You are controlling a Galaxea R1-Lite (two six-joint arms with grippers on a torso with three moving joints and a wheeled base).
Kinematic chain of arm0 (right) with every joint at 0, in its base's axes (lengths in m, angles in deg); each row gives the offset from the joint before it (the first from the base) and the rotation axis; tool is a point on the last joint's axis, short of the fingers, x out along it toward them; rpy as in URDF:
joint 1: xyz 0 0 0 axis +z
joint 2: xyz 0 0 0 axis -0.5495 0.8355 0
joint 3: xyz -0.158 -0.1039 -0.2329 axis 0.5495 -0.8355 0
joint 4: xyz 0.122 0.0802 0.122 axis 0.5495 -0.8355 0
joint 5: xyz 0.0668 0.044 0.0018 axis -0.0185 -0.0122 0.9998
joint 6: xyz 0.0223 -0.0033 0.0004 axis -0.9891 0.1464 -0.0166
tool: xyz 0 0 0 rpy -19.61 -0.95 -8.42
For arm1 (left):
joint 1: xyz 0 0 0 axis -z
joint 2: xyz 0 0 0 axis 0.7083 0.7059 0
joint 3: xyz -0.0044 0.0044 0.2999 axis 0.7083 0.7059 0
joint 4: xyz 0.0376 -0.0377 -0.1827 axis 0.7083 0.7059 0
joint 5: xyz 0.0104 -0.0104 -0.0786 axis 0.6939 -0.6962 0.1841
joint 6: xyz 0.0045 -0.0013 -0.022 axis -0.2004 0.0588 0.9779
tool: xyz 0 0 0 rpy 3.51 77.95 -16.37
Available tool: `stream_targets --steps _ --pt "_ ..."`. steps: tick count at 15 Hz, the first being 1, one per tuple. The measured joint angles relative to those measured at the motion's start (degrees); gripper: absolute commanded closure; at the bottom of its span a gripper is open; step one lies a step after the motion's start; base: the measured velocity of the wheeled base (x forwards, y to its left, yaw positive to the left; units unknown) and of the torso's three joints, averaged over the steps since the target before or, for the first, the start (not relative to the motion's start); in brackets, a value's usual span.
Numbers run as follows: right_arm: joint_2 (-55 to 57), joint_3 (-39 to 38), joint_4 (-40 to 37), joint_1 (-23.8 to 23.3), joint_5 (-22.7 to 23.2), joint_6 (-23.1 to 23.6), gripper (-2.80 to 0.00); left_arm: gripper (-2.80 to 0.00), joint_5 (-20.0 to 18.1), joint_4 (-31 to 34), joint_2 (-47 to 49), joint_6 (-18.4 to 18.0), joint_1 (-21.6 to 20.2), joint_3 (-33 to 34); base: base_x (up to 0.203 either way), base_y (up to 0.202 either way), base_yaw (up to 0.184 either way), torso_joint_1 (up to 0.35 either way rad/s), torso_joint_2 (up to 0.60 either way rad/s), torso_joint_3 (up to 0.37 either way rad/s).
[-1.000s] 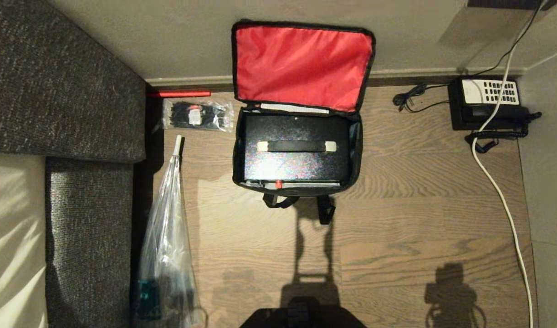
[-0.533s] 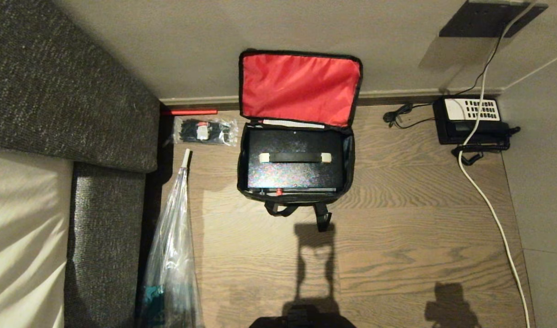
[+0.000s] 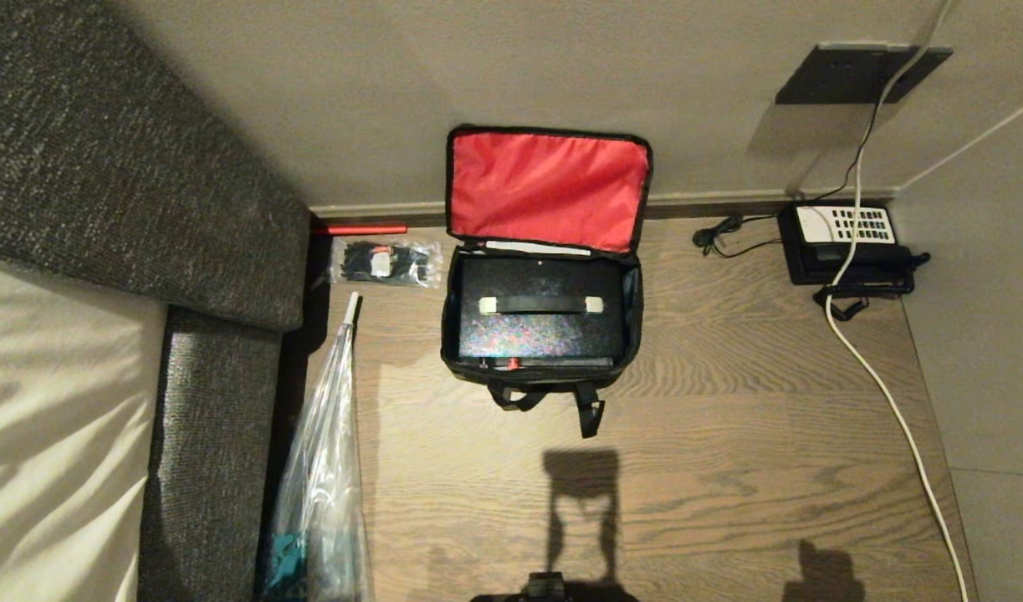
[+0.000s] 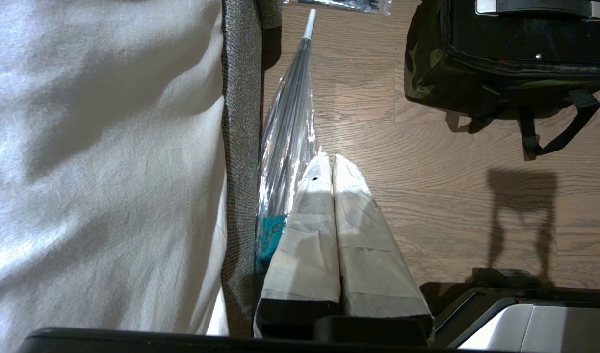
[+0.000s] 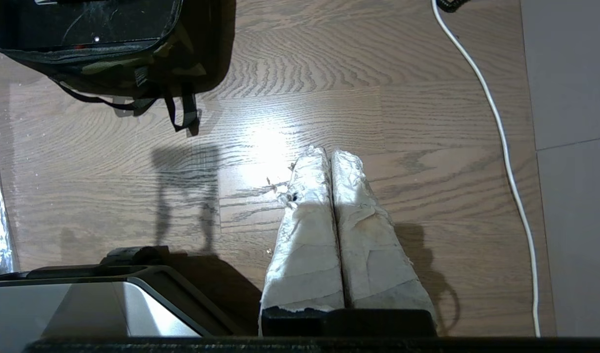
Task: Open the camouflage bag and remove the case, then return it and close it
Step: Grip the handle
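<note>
Wood floor (image 3: 728, 401) by the wall, camouflage bag (image 3: 636, 309) flipped open.
The case (image 3: 540, 330) sits inside; left pincer (image 4: 326, 162) and right pincer (image 5: 326, 154) both closed, empty, above the floor.

The floor (image 3: 728, 401) is wood-grain plank with a low sheen that throws back a bright patch of light in the right wrist view. The camouflage bag (image 3: 636, 309) is soft woven cloth, matt outside, its open lid lined in smooth red fabric with a faint sheen; its straps (image 3: 590, 410) are coarse webbing. The case (image 3: 540, 334) inside looks like hard black stuff with a fine speckled texture. The left pincer (image 4: 331, 159) and right pincer (image 5: 329, 152) are wrapped in pale, creased tape, frayed on the right one. The umbrella (image 3: 323, 468) is clear glossy plastic film. The sofa (image 3: 143, 167) is rough grey weave, and the sheet (image 3: 51, 435) beside it is soft, matt white cloth.
</note>
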Motion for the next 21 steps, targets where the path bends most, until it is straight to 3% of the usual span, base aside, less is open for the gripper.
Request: stream_targets --steps 16,21 --pt "0.02 0.0 0.0 0.0 0.03 0.05 0.0 0.0 0.0 -0.02 0.0 0.0 0.0 0.0 0.0 0.0 0.0 0.0 0.0 0.0" --pt "0.02 -0.12 0.37 0.0 0.11 2.34 0.0 0.0 0.0 0.0 0.0 -0.01 -0.05 -0.02 0.0 0.0 0.0 0.0 0.0 0.0"
